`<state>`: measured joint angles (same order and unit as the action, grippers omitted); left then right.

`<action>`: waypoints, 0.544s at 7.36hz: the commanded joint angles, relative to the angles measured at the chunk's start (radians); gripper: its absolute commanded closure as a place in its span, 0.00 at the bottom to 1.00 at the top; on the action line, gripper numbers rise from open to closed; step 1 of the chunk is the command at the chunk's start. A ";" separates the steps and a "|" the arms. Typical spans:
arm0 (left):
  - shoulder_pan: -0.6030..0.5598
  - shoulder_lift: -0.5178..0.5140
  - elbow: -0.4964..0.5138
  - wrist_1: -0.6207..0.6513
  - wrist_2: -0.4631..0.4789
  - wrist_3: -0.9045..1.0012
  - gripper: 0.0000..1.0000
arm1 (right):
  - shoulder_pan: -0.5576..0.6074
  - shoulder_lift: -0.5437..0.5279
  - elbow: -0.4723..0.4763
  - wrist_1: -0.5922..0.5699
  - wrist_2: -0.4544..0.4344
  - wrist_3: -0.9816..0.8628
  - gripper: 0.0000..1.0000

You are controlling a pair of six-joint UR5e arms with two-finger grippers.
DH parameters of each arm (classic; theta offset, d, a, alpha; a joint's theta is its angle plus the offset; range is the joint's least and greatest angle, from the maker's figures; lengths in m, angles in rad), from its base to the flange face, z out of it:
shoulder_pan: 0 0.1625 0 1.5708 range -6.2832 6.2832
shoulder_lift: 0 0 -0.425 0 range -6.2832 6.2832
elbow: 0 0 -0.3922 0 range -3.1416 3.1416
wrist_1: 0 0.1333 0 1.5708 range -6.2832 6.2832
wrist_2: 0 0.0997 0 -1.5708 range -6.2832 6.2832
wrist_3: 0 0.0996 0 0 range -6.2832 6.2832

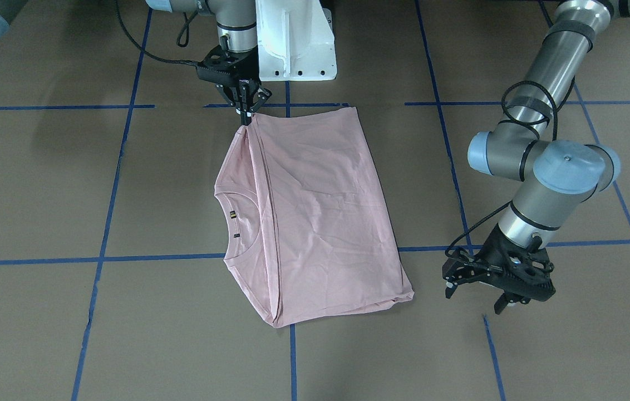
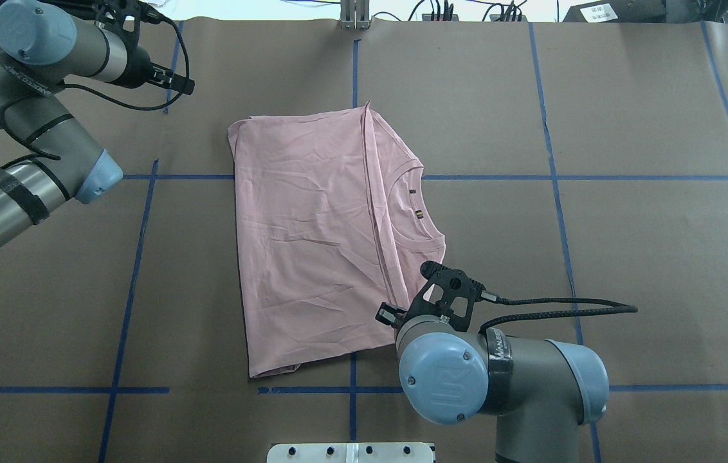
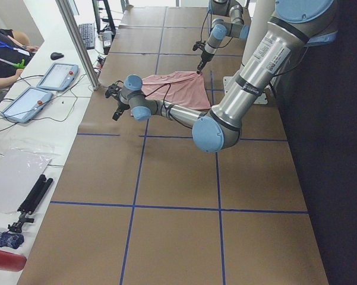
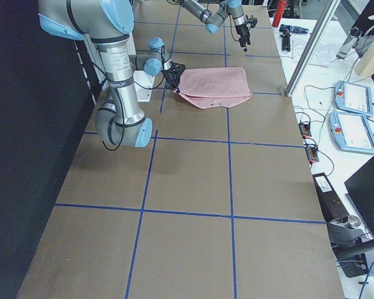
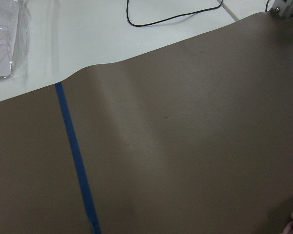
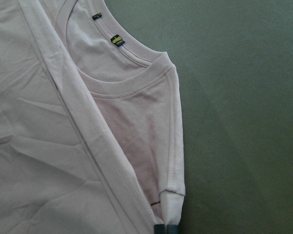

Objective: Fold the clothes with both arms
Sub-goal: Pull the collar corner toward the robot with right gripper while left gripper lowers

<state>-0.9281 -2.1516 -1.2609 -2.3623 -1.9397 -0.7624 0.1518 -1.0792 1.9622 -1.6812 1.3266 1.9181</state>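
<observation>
1. Mid tabletop [image 1: 42, 195]: pink T-shirt [image 1: 320, 211], part-folded, long axis running away from robot.
2. R claw [image 1: 245, 115] pinched shut on its near collar-side corner.
3. L claw [image 1: 476, 298] open, empty, hovering just off far hem-side corner, so prob. nearer arm for that end; far collar-side corner ungripped.

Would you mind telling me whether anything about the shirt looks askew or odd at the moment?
The T-shirt lies slanted against the blue tape lines, its folded layer creased. One corner is drawn to a peak where the right gripper pinches it. The left gripper hangs open, clear of the cloth.
</observation>
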 commanded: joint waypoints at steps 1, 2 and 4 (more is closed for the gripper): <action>0.139 0.163 -0.397 0.171 0.002 -0.247 0.00 | -0.012 0.002 0.001 -0.003 -0.006 0.005 1.00; 0.235 0.243 -0.592 0.267 0.051 -0.340 0.00 | -0.014 0.004 0.001 -0.003 -0.006 0.005 1.00; 0.412 0.309 -0.814 0.453 0.152 -0.505 0.00 | -0.015 0.004 0.000 -0.003 -0.006 0.005 1.00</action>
<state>-0.6219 -1.8902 -1.9294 -2.0190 -1.8389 -1.1627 0.1376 -1.0752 1.9633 -1.6837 1.3208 1.9235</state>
